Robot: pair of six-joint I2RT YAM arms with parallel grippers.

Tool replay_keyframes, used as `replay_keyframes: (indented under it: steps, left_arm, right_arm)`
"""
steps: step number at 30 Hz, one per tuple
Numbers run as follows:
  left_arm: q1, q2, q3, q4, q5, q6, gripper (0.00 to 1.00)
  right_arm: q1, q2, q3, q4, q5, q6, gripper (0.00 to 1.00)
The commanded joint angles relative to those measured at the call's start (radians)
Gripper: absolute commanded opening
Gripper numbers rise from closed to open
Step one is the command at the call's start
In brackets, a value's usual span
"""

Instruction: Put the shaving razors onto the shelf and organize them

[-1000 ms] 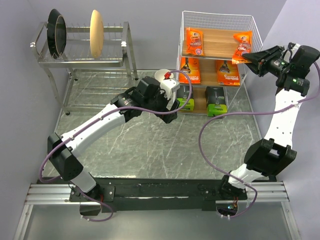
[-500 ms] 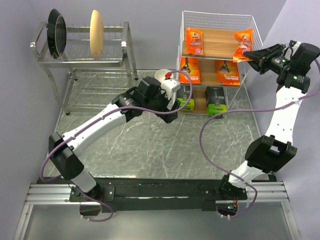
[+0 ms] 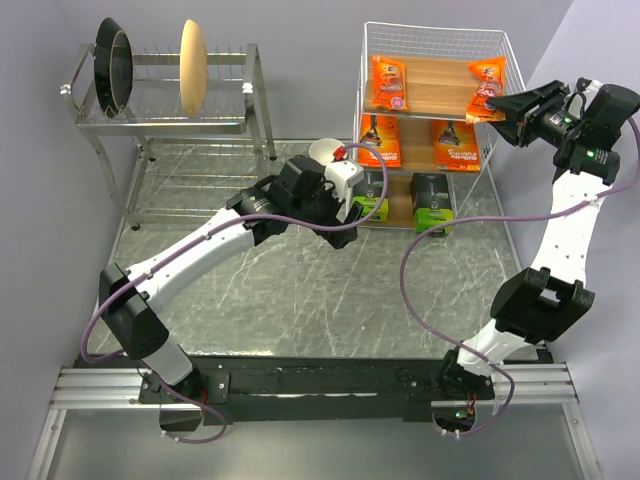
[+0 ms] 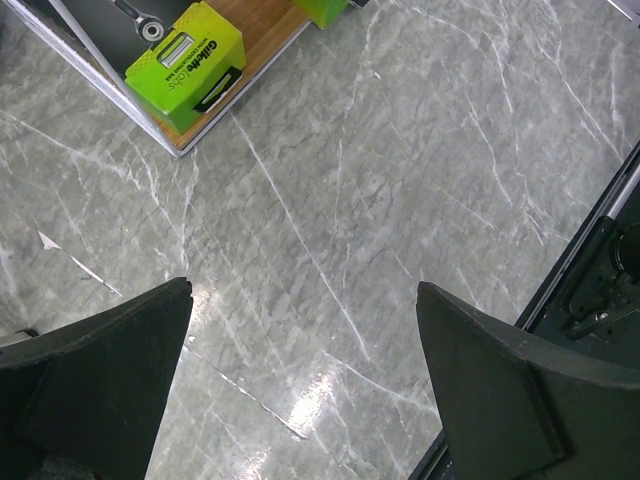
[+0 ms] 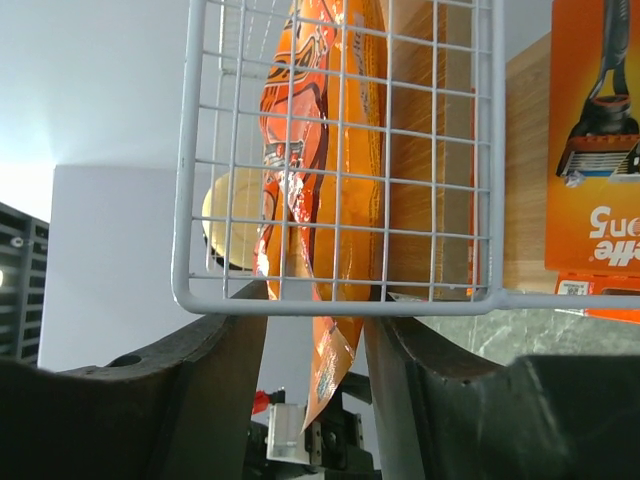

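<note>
Between the fingers of the right gripper (image 5: 315, 310): a narrow orange blister pack (image 5: 320, 150), on edge at the right end of the top board of the shelf (image 3: 436, 92), its lower corner hanging below the frame.
Right grip: jaws partly apart, one dark finger on each side of the pack. The shelf's white wire crosses exactly where pad would meet foil, so I cannot tell whether they pinch it or only flank it.
Ahead of that gripper, far end of the same board: second blister pack (image 3: 391, 83), seen from above only.
Below that gripper, middle board: near orange card (image 3: 455, 145), cut off at the edge of the right wrist view, and beyond it the far orange card (image 3: 381, 140).
Lowest board: right grey box (image 3: 432, 205) in plain sight; left grey box (image 3: 370, 200) partly behind the left arm (image 3: 220, 240), so I see mostly its lime end.
Left gripper (image 4: 303, 290): spread wide, holding nothing, hovering over the marble table (image 4: 400, 200). Its fingers are cut off by the frame, and the lime box end lies just ahead of it.
</note>
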Motion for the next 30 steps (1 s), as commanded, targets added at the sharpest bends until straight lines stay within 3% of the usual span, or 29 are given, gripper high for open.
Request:
replay_keyframes:
  steps: [1,13,15,17,18,23,26,27,28,30]
  left_arm:
    - [-0.006,-0.005,0.007,0.028,0.003,-0.006,0.99]
    - [-0.006,-0.029,-0.019,0.037,-0.006,-0.007,0.99]
    - [-0.004,-0.040,-0.025,0.041,-0.019,-0.004,1.00]
    - [-0.004,-0.046,-0.028,0.044,-0.057,-0.001,1.00]
    - [-0.004,-0.052,-0.028,0.050,-0.078,-0.006,1.00]
    - [0.000,-0.071,-0.014,0.082,-0.147,0.016,0.99]
    - [0.003,-0.088,-0.010,0.099,-0.182,0.039,0.99]
    - [0.007,-0.101,-0.008,0.102,-0.196,0.051,1.00]
    - [0.010,-0.111,-0.011,0.105,-0.209,0.054,0.99]
    - [0.033,-0.143,-0.028,0.108,-0.223,0.048,0.99]
  right_arm:
    - [-0.006,-0.046,-0.014,0.024,-0.042,-0.019,0.51]
    - [-0.028,-0.118,-0.116,-0.029,-0.040,-0.096,0.52]
    - [-0.029,-0.147,-0.164,0.021,-0.089,-0.107,0.60]
    - [-0.029,-0.187,-0.237,0.151,-0.141,-0.117,0.91]
    - [-0.029,-0.201,-0.256,0.191,-0.188,-0.125,1.00]
    - [-0.032,-0.326,-0.326,0.130,-0.224,-0.217,1.00]
    - [-0.032,-0.424,-0.408,-0.023,-0.195,-0.393,1.00]
    - [-0.031,-0.454,-0.432,-0.101,-0.142,-0.588,1.00]
    - [-0.017,-0.515,-0.452,-0.223,0.003,-0.678,1.00]
    - [0.027,-0.572,-0.533,-0.287,0.165,-0.840,1.00]
